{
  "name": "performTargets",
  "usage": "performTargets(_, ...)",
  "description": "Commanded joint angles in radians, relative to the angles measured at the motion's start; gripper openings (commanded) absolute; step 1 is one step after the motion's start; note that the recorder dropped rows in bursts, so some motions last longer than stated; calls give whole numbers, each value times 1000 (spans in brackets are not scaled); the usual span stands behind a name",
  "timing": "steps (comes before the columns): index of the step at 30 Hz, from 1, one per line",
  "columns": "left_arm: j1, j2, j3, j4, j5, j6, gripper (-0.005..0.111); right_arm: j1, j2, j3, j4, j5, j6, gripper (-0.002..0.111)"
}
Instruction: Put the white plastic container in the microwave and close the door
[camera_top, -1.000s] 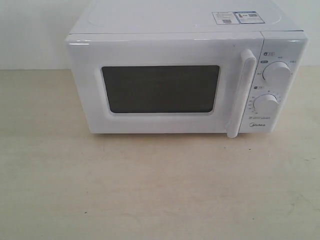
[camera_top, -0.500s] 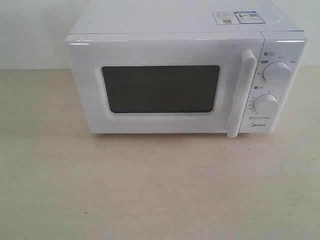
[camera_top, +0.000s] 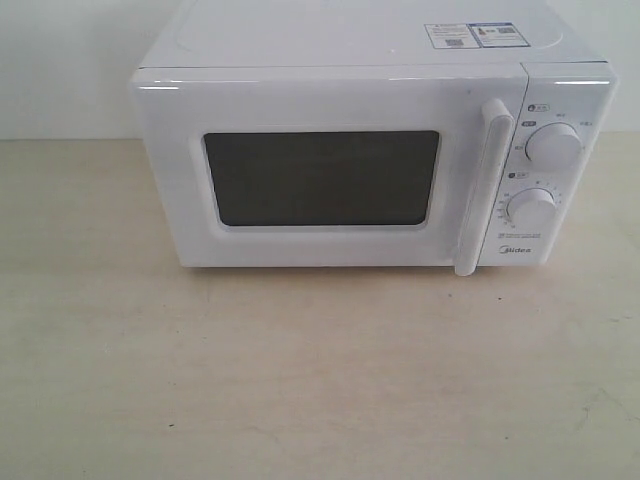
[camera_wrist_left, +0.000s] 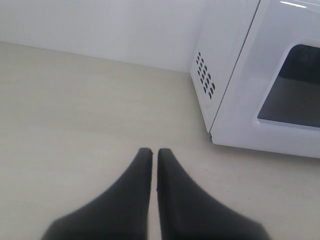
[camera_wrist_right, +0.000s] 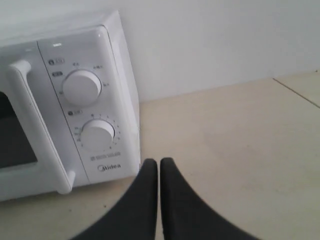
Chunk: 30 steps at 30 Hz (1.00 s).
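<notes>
The white microwave (camera_top: 370, 150) stands at the back of the table, and its door (camera_top: 320, 175) with the dark window is closed flat against the body. A vertical bar handle (camera_top: 482, 185) sits beside two round knobs (camera_top: 552, 145). The white plastic container is out of view in every frame. My left gripper (camera_wrist_left: 154, 151) is shut with nothing in it, over bare table off the microwave's (camera_wrist_left: 260, 75) vented side. Near the knob panel (camera_wrist_right: 87, 115), my right gripper (camera_wrist_right: 159, 161) is shut and empty too. Neither arm shows in the exterior view.
The pale wooden table (camera_top: 320, 380) stretches in front of the microwave. A white wall (camera_top: 60, 60) runs behind it. A seam in the table (camera_wrist_right: 297, 92) shows in the right wrist view.
</notes>
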Motion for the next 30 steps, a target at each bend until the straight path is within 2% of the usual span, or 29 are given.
performTargets(1,5,-3,4,1,1,7,4,3,-5,5,-27,88,-23,0)
performTargets(30,5,-3,4,1,1,7,4,50,-5,5,-94,159,-57,0)
